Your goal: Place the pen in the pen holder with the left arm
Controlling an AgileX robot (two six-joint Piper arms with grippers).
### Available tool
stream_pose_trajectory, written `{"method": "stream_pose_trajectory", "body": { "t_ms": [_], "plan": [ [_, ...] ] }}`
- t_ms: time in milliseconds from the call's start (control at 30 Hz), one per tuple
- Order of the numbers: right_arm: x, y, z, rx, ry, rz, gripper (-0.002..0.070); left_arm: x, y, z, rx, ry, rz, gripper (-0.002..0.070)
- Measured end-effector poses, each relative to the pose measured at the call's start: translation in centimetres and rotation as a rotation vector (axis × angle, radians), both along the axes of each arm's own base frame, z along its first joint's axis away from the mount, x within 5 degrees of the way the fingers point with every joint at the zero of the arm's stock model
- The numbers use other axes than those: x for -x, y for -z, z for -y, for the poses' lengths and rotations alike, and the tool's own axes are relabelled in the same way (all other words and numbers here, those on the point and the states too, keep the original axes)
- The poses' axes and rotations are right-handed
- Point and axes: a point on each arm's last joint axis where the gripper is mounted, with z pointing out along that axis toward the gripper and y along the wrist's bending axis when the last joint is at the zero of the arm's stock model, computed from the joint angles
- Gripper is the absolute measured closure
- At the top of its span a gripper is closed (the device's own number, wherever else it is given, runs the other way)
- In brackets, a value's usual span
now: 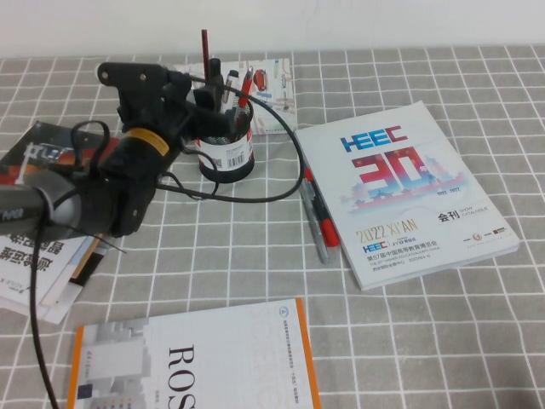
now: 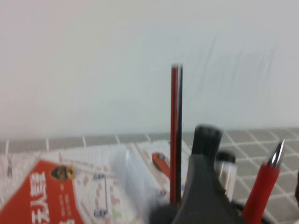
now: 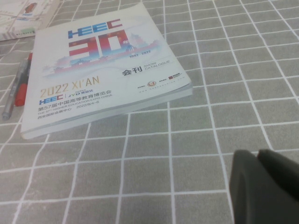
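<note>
Hovering over the pen holder (image 1: pixel 226 153) at about 11 o'clock on the desk (image 1: pixel 255 256), the left gripper (image 1: pixel 204 92) sits right at the cup's rim, so this reads as the drop-in step. Can't tell whether its fingers are released or clenched: the high view hides them and the left wrist view is smeared. The white pen itself isn't clearly identifiable; a pale blurred shape (image 2: pixel 135 182) in the wrist view may be it, near the holder's mouth. Holder already carries a tall red-black stick (image 1: pixel 204 53) and a red pen (image 2: pixel 264 186). Next move, as I judge it: confirm the pen is upright inside the rim, then lift straight up clear of the tall stick. The right gripper (image 3: pixel 268 186) is parked low over bare desk near the catalogue (image 1: pixel 409 192), at roughly 3 o'clock; finger state not discernible. A grey pen (image 1: pixel 312 223) and another red one (image 1: pixel 322 220) lie beside that catalogue, untouched.
</note>
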Motion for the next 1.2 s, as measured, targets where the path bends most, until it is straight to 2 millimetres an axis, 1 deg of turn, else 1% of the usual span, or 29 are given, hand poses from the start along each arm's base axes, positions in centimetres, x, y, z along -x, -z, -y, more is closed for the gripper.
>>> {"method": "stream_pose_trajectory", "body": {
  "t_ms": [33,133,233,267,333,400,433,467,500,600,733,900,1033,1200],
  "plan": [
    [0.0,0.0,0.0,0.000,0.000,0.000,0.0691,0.1,-0.3,0.0,0.002,0.000,0.005,0.0316],
    [0.0,0.0,0.0,0.000,0.000,0.000,0.0691,0.8,-2.3,-0.3,0.007,-0.002,0.026,0.0310],
    [0.0,0.0,0.0,0.000,0.000,0.000,0.0691,2.1,-5.4,-0.8,-0.017,-0.002,0.024,0.0322],
    [0.0,0.0,0.0,0.000,0.000,0.000,0.0691,2.7,-6.4,-1.0,-0.042,0.001,0.009,0.0342],
    [0.0,0.0,0.0,0.000,0.000,0.000,0.0691,3.8,-8.0,-1.4,-0.108,0.006,-0.039,0.0412],
    [0.0,0.0,0.0,0.000,0.000,0.000,0.0691,5.3,-9.8,-2.1,-0.142,-0.007,-0.089,0.0537],
    [0.0,0.0,0.0,0.000,0.000,0.000,0.0691,6.0,-10.5,-2.4,-0.150,-0.015,-0.103,0.0585],
    [0.0,0.0,0.0,0.000,0.000,0.000,0.0691,6.9,-11.3,-2.9,-0.155,-0.024,-0.117,0.0617],
    [0.0,0.0,0.0,0.000,0.000,0.000,0.0691,7.8,-12.0,-3.3,-0.158,-0.031,-0.119,0.0638],
    [0.0,0.0,0.0,0.000,0.000,0.000,0.0691,11.3,-13.7,-4.6,-0.141,-0.041,-0.099,0.0664],
    [0.0,0.0,0.0,0.000,0.000,0.000,0.0691,16.1,-14.5,-6.4,-0.109,-0.047,-0.064,0.0673],
    [0.0,0.0,0.0,0.000,0.000,0.000,0.0691,22.7,-14.0,-8.9,-0.068,-0.059,-0.019,0.0675],
    [0.0,0.0,0.0,0.000,0.000,0.000,0.0691,26.7,-13.1,-10.5,-0.045,-0.077,-0.009,0.0675],
    [0.0,0.0,0.0,0.000,0.000,0.000,0.0691,30.5,-11.1,-12.1,-0.026,-0.099,-0.003,0.0675]
  ]
}}
